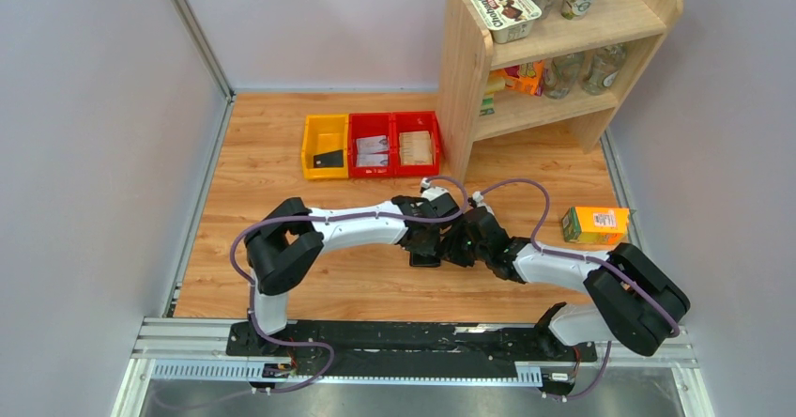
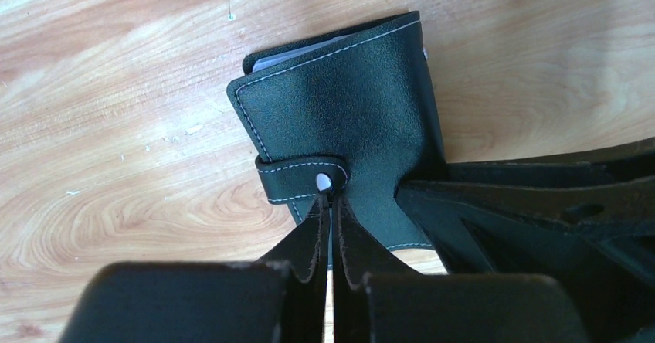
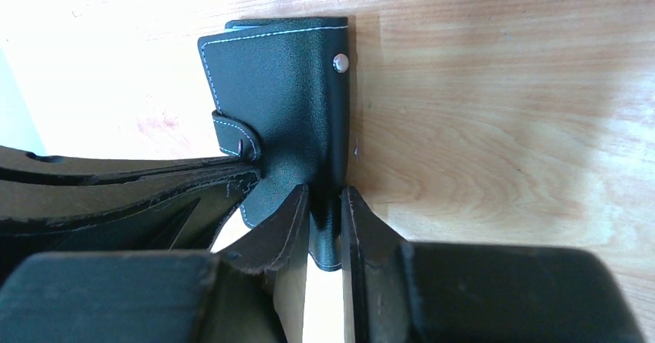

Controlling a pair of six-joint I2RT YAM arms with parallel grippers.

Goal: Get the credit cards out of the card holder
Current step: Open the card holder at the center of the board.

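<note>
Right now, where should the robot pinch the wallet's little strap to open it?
Pinch the strap tab at its rounded free end, beside the snap, coming from above the cover of the card holder. That end only lies on the cover, while the other wraps round the edge. The left gripper looks shut there.

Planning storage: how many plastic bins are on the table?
3, in a row: yellow bin leftmost, red bin in the middle, second red bin beside the wooden shelf. None appear hidden.
</note>
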